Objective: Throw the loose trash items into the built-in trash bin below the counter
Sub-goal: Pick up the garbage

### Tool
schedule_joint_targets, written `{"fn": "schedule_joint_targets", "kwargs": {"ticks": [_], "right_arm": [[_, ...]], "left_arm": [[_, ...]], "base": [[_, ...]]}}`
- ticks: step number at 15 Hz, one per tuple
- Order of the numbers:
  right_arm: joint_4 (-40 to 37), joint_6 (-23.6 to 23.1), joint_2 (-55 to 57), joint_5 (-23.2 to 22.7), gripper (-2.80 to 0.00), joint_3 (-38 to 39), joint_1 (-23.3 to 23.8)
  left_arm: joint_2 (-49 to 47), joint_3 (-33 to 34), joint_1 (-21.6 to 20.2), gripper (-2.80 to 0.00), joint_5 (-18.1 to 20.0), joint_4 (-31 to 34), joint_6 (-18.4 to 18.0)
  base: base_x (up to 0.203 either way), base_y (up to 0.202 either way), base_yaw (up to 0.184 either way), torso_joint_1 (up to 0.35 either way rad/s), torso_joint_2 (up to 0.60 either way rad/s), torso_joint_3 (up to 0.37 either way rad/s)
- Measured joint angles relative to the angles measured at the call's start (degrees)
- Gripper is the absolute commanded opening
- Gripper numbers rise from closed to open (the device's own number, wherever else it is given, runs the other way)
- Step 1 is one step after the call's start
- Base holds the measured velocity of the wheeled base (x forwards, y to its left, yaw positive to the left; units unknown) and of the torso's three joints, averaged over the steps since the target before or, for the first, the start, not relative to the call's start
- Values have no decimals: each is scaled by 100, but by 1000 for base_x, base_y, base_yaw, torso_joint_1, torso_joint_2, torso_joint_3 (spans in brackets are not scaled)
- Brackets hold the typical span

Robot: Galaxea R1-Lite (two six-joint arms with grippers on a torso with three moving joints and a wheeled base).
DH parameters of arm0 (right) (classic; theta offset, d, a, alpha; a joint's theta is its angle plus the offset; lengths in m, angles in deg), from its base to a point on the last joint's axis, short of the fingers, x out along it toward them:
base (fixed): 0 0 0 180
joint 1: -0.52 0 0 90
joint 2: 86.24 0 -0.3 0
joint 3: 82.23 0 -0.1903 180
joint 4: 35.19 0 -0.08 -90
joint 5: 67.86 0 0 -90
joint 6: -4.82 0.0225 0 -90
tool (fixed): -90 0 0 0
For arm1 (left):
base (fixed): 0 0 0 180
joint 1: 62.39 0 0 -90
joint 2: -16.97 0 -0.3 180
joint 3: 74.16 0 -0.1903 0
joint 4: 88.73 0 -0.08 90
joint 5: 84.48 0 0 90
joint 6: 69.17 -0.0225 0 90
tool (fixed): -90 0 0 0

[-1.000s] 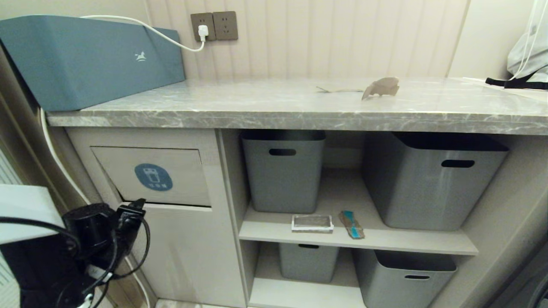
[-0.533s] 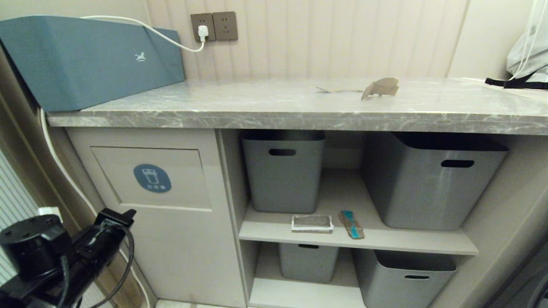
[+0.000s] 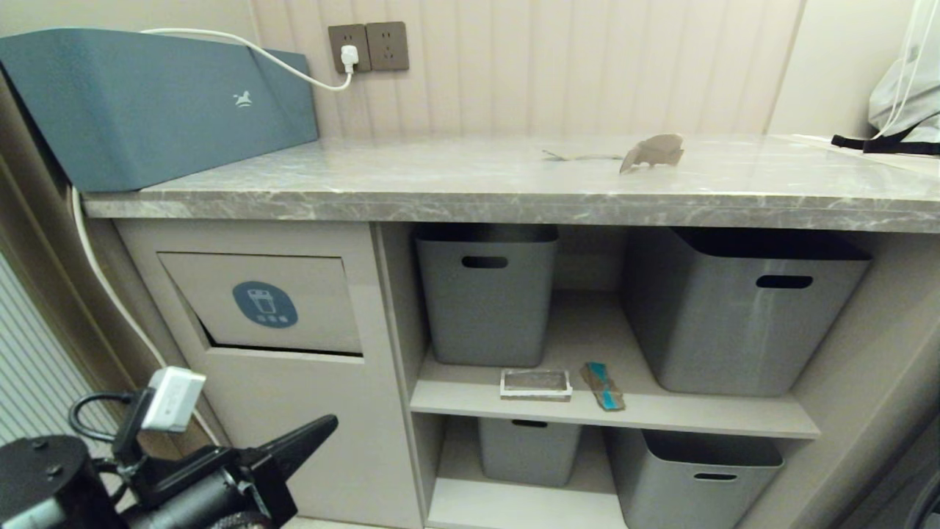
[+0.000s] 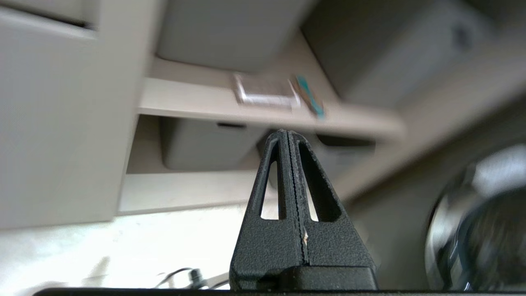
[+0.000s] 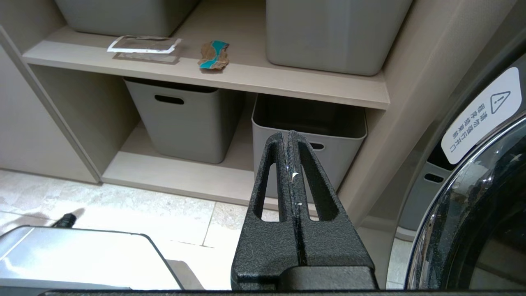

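1. Nearest, the left gripper (image 3: 323, 425) is sitting low in front of the cabinet, fingers pressed together on nothing, tip aiming toward the shelves. The right gripper (image 5: 289, 135) is likewise closed and empty, parked low by the lower tubs.
2. Next, the built-in trash bin (image 3: 264, 303) is showing its stickered flap tilted slightly, a dark gap lying along its lower edge.
3. On the middle shelf (image 3: 734, 420), the silvery packet (image 3: 536, 383) is lying flat, long axis running along the shelf front. It is looking light, thin and probably slick; pinching one white rim seems the safest hold.
4. Just beside it but apart, the teal-printed scrap (image 3: 604, 384) is lying with its long axis running front to back, slightly slanted. It is likely light and fairly stiff; gripping across its narrow width should serve.
5. Farthest, on the counter (image 3: 440, 187), a curled brown scrap (image 3: 653, 151) is standing partly raised, offering an upturned edge; it probably crushes easily.
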Motion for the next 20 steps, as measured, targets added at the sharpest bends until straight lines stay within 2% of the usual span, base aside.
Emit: {"fn": "schedule_joint_targets", "kwargs": {"ticks": [2, 4, 8, 9, 10, 12, 16, 18, 20], "right_arm": [[2, 1, 0, -1, -280, -1, 0], [2, 0, 0, -1, -280, -1, 0], [0, 3, 0, -1, -280, -1, 0], [2, 4, 0, -1, -280, 0, 0], [0, 1, 0, -1, -280, 0, 0], [2, 0, 0, 1, -280, 0, 0], [1, 1, 0, -1, -280, 0, 0], [1, 0, 0, -1, -280, -1, 0], [0, 3, 0, -1, -280, 0, 0]], "left_arm": [[-336, -261, 187, -280, 357, 11, -472], [-776, -613, 453, -280, 437, 22, -623], [-1744, -1425, 1119, -280, -23, 124, -726], [-1917, -1502, 1246, -280, -9, 127, -899], [-2065, -1541, 1311, -280, 164, 116, -1197], [-2350, -1768, 1187, -280, 671, 113, -1677], [-2966, -2877, 705, -280, 1265, 394, -2167], [-3244, -3721, 560, -280, 1438, 1001, -2441], [-3564, -4610, 405, -280, 1608, 1896, -2956]], "base": [[0, 0, 0, 0, 0, 0], [0, 0, 0, 0, 0, 0], [0, 0, 0, 0, 0, 0], [0, 0, 0, 0, 0, 0], [0, 0, 0, 0, 0, 0], [0, 0, 0, 0, 0, 0], [0, 0, 0, 0, 0, 0], [0, 0, 0, 0, 0, 0], [0, 0, 0, 0, 0, 0]]}}
